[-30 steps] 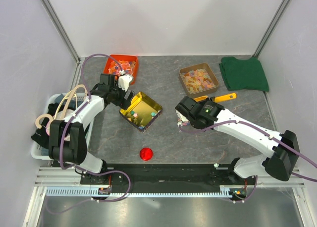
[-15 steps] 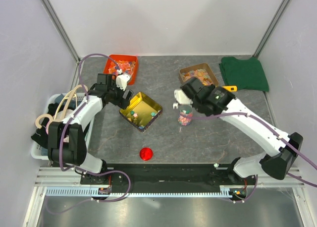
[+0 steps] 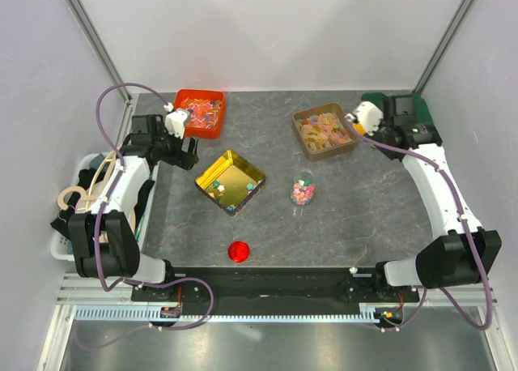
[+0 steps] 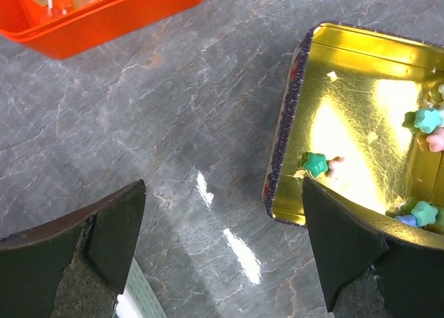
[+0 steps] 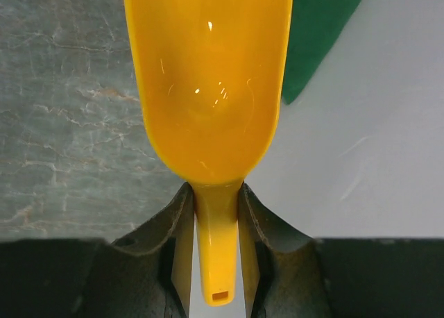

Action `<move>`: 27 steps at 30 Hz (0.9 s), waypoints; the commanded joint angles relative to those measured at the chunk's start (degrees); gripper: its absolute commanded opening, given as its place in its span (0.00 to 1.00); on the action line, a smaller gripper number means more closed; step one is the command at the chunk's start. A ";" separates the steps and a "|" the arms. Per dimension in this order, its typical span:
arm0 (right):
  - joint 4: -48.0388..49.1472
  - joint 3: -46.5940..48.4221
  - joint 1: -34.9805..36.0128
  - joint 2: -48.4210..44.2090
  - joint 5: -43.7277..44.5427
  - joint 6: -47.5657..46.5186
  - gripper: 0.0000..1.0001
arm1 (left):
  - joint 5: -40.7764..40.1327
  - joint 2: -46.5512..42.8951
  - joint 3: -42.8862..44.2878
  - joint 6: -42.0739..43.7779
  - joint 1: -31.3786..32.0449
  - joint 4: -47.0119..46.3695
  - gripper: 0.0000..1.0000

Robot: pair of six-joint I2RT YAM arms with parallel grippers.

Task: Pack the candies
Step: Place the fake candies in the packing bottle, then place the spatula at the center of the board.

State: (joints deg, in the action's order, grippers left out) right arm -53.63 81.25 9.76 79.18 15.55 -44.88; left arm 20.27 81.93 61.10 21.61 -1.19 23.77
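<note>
I am hanging my left gripper (image 4: 222, 241) with its jaws spread wide, released, over the grey table (image 4: 173, 123), with the gold tin (image 4: 288, 123) at the right of the wrist view and an orange tray (image 4: 118, 16) at its upper left. The candies (image 4: 316, 164) are sitting as a few star-shaped pieces inside that tin, and more are filling a small clear jar (image 3: 303, 191) mid-frame in the overhead view. My right gripper (image 5: 213, 203) is clamping the handle of a yellow scoop (image 5: 208, 89) at the upper right, beside the brown tray (image 3: 324, 130)
</note>
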 commanded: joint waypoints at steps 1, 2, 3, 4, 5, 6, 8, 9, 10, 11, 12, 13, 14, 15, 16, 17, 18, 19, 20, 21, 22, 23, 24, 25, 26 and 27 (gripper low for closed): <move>7.99 -9.16 -11.14 -2.27 -13.78 4.28 0.00 | 3.81 -2.39 1.65 -2.53 -2.49 0.31 0.99; 9.49 -11.10 -12.64 -2.19 -15.36 4.28 0.00 | 4.51 -2.74 1.57 -2.79 -2.85 0.23 0.99; 12.46 -14.51 -15.18 -1.75 -16.85 4.71 0.00 | 4.95 -2.83 1.39 -3.15 -3.46 0.14 0.99; 13.54 -15.85 -16.08 -1.48 -17.65 4.80 0.00 | 5.13 -2.92 1.22 -3.24 -3.64 0.14 0.99; 15.29 -17.17 -16.78 -1.22 -19.40 4.98 0.00 | 5.22 -3.35 1.04 -3.41 -3.73 -0.12 0.99; 16.09 -19.44 -17.66 -0.87 -20.11 5.33 0.00 | 5.30 -3.53 0.43 -3.33 -3.73 -0.30 0.99; 18.72 -22.96 -17.85 -0.52 -21.08 5.86 0.00 | 5.30 -4.06 -0.45 -3.24 -3.82 -0.74 0.99; 19.60 -24.03 -17.93 -0.17 -21.26 5.95 0.00 | 5.30 -3.97 -0.54 -3.06 -3.82 -0.74 0.99; 20.40 -24.91 -17.93 0.10 -21.35 6.30 0.00 | 5.30 -4.15 -0.72 -2.89 -3.82 -0.74 0.99; 21.71 -26.31 -17.85 0.45 -21.35 6.47 0.00 | 5.30 -4.32 -1.16 -2.54 -3.82 -0.74 0.99; 22.07 -26.84 -17.85 1.41 -21.26 6.56 0.00 | 5.22 -4.58 -1.33 -2.27 -3.82 -0.74 0.99; 22.42 -27.28 -17.93 2.03 -21.35 6.39 0.00 | 5.48 -4.76 -1.60 -2.01 -3.73 -0.74 0.99; 22.77 -27.90 -17.93 2.56 -21.26 6.39 0.00 | 5.83 -4.94 -2.12 -1.40 -3.73 -0.66 0.99; 23.04 -27.99 -17.93 3.87 -21.26 6.47 0.06 | 6.35 -5.55 -2.39 -0.78 -3.73 -0.65 0.99; 23.21 -28.17 -17.85 4.40 -21.35 6.74 0.08 | 7.92 -5.99 -2.74 -0.25 -3.73 -0.57 0.99; 23.91 -28.60 -17.85 4.76 -21.44 7.00 0.10 | 9.25 -6.43 -3.70 1.41 -3.64 -0.31 0.99; 24.44 -28.87 -17.93 5.19 -21.70 7.00 0.10 | 10.74 -7.56 -4.14 2.38 -3.64 0.22 1.00; 24.97 -29.13 -17.93 5.37 -21.79 7.18 0.11 | 13.36 -8.18 -4.58 3.17 -3.56 1.27 1.00; 26.02 -29.57 -17.93 5.46 -21.88 7.70 0.11 | 14.35 -8.80 -5.20 4.92 -3.29 1.89 1.00; 26.29 -29.75 -17.85 5.81 -22.05 7.79 0.12 | 15.05 -9.33 -5.38 6.07 -2.25 2.85 0.99; 26.64 -29.84 -17.93 5.81 -22.32 7.88 0.13 | 15.49 -10.46 -5.73 7.21 -1.37 4.17 0.99; 27.43 -30.10 -17.93 6.16 -22.32 8.32 0.14 | 15.06 -11.17 -6.60 9.66 -0.31 4.70 1.00; 27.78 -30.10 -17.93 6.51 -22.23 8.49 0.15 | 14.62 -11.87 -7.22 10.90 3.00 5.23 1.00; 28.05 -30.19 -17.93 6.69 -22.58 8.58 0.15 | 13.58 -13.45 -7.83 11.96 4.60 5.58 0.99; 28.48 -30.19 -17.93 6.69 -22.67 8.85 0.17 | 12.78 -14.16 -9.32 13.80 6.36 6.02 0.99; 28.66 -30.19 -17.93 6.69 -22.67 9.54 0.21 | 12.08 -15.04 -9.94 14.77 9.86 6.29 0.99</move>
State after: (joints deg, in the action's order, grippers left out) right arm -29.21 51.11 -8.05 85.49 -4.78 -37.60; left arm 31.14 71.35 53.98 27.86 0.75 27.38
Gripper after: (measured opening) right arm 0.338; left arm 0.993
